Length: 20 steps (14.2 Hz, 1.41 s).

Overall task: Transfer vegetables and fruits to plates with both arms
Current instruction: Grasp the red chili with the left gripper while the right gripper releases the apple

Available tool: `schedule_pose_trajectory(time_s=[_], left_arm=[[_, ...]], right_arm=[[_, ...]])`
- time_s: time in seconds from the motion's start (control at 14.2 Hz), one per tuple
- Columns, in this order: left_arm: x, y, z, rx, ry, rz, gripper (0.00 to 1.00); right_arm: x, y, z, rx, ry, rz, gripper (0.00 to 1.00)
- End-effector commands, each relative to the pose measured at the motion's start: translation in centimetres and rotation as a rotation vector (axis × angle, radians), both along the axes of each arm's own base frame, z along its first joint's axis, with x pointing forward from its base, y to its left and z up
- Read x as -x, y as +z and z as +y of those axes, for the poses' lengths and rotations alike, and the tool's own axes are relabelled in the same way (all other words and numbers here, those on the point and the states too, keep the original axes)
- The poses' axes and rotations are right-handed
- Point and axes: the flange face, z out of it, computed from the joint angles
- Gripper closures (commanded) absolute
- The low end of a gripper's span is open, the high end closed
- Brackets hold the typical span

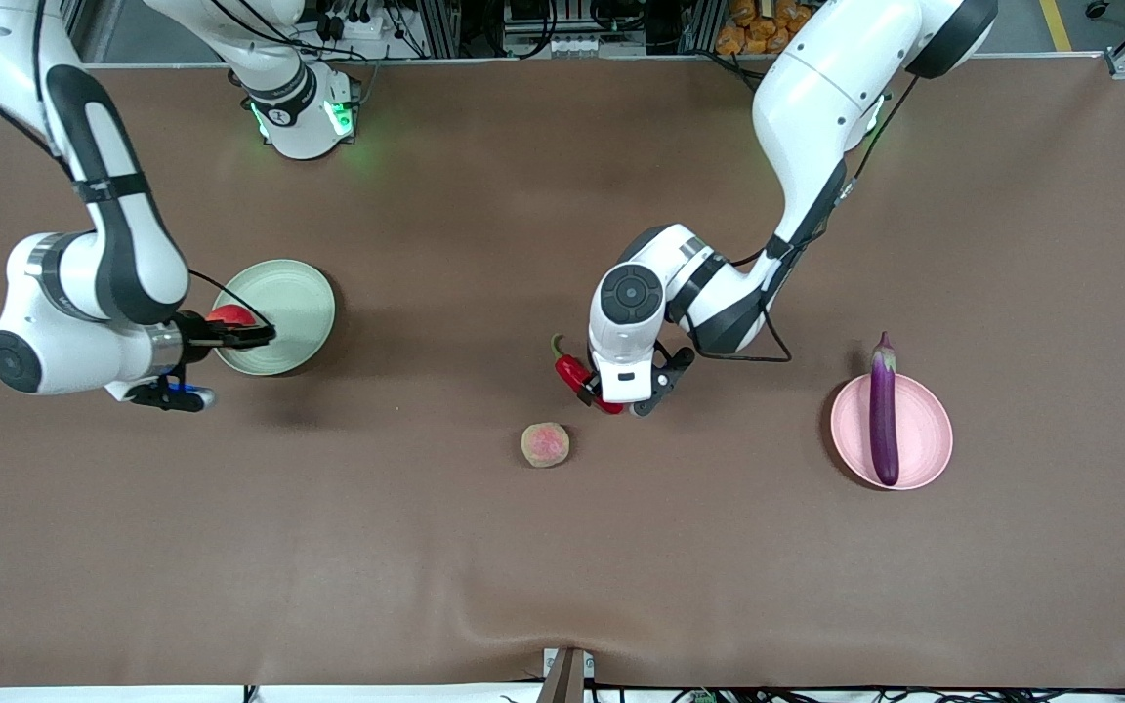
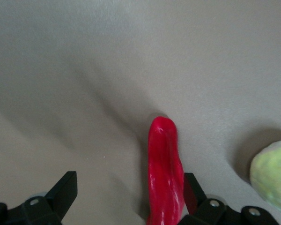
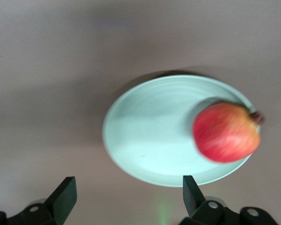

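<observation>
The left gripper [image 1: 618, 395] sits low at the centre of the front view with its jaws spread wide around the red chili pepper [image 1: 577, 376], which lies on the brown table [image 1: 562, 566]; in the left wrist view the pepper [image 2: 165, 171] runs right beside one finger [image 2: 193, 190] while the other finger [image 2: 63, 192] stands well off. If the jaws close from here, that off-centre fit could push the glossy pepper sideways or let it roll out of the grip. The yellowish-green fruit [image 1: 545, 444] rests just below the pepper in the front view and might get nudged. At the left of that view, the right gripper [image 1: 230, 335] hangs open and empty over the near rim of the pale green plate [image 1: 294, 288]; the red fruit [image 3: 226, 132] sits at the plate's edge and could roll off if bumped. At the right, the purple eggplant [image 1: 883, 415] lies across the pale pink plate [image 1: 929, 430], its stem end overhanging.
</observation>
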Motion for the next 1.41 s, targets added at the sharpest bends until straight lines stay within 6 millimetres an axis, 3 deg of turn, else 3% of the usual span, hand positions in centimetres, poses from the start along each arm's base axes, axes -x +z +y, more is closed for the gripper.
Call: schedule_pose_trajectory(time_s=[0.0,0.07,0.56,0.64,0.71,0.92,1.2,1.34], left_arm=[[0.0,-1.5,-1.8,0.006,0.022,-0.024,0.0],[0.2,-2.0,-2.4,0.009,0.027,-0.037,0.0],[0.6,-3.6,-3.7,0.02,0.043,-0.074,0.0],[0.6,-3.7,-3.6,0.021,0.08,-0.071,0.64],[0.7,-3.7,-3.7,0.018,0.083,-0.074,1.0],[0.4,-2.7,-3.6,0.018,0.073,-0.087,1.0],[-2.0,2.6,-1.1,0.0,0.06,-0.109,1.0],[-2.2,5.4,0.3,-0.053,-0.059,-0.073,1.0]], right_arm=[[-0.4,2.6,6.5,0.067,-0.079,-0.004,0.0],[-0.5,3.2,8.1,0.048,-0.106,-0.005,0.0],[-2.1,5.9,13.6,0.051,-0.244,-0.024,0.0],[-2.3,6.1,14.6,0.064,-0.273,-0.022,0.0],[-2.5,6.5,15.7,0.086,-0.313,-0.023,0.0],[-3.4,7.5,19.2,0.13,-0.427,-0.027,0.0],[-4.7,8.6,22.1,0.088,-0.502,-0.016,0.0],[-5.4,8.7,22.5,0.037,-0.533,-0.004,0.0]])
